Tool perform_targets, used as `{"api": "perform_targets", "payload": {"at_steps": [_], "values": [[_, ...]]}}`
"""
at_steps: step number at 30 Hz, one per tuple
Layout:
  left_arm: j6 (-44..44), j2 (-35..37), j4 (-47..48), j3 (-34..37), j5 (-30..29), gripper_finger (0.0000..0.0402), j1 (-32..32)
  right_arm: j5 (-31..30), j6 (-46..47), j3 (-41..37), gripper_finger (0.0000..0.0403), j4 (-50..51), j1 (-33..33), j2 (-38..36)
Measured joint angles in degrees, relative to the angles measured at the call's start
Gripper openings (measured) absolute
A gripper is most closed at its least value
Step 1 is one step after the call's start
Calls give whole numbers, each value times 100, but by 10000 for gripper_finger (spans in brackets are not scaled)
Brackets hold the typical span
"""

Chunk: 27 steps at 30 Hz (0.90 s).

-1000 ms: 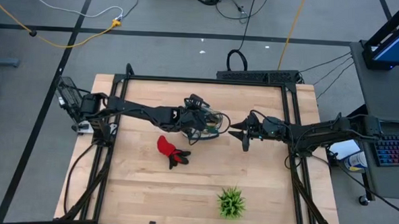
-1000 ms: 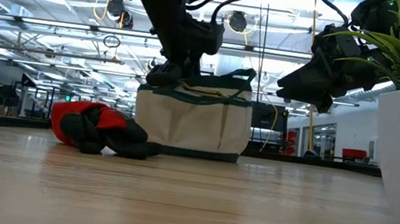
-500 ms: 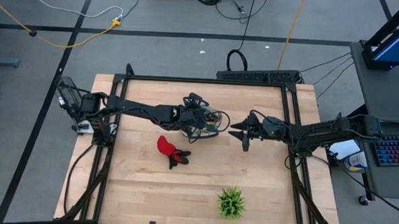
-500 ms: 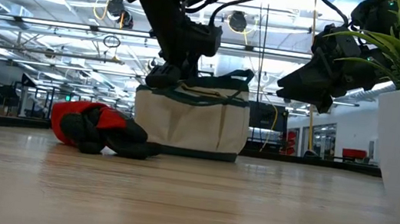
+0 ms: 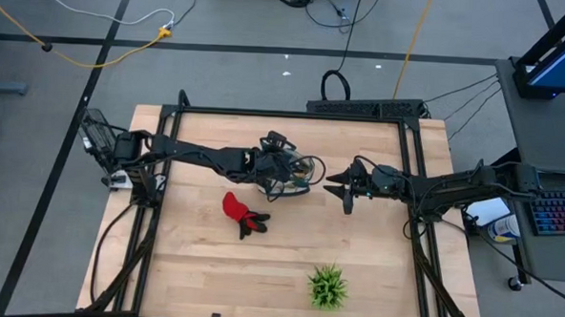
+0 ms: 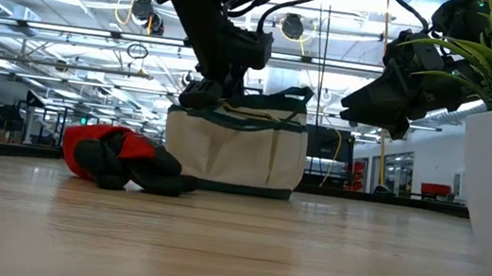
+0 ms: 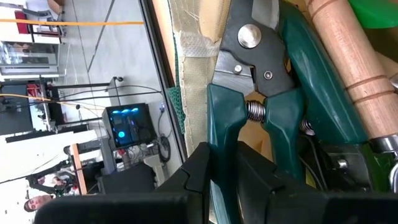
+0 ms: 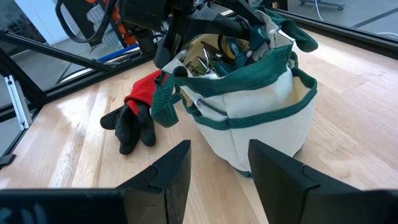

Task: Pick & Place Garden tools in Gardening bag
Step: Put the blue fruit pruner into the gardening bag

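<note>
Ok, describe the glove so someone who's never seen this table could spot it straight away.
Find the cream gardening bag mid-table. The glove lies flat on the wood just in front of it, nearer the left arm's side. It is the only red thing, with black fingers.

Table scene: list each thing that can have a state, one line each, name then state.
gardening bag: upright on the table, mouth open, tools inside.
pruning shears: in the bag, one green handle clamped by the left gripper.
left gripper: shut on a shear handle, at the bag's mouth.
right gripper: open, empty, beside the bag.
glove: lying on the table, outside the bag.
</note>
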State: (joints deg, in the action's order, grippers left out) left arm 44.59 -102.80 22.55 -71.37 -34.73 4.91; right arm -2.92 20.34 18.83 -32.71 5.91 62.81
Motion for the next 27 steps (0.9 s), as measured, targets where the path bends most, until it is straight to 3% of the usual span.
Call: {"api": "perform_targets", "payload": {"at_steps": [15,27], "values": [[43,0,191,-2,32,51,2,0,0,0,157,-2,-2,0],[8,2,201,-2,418,51,159,0,0,0,157,-2,-2,-1]]}}
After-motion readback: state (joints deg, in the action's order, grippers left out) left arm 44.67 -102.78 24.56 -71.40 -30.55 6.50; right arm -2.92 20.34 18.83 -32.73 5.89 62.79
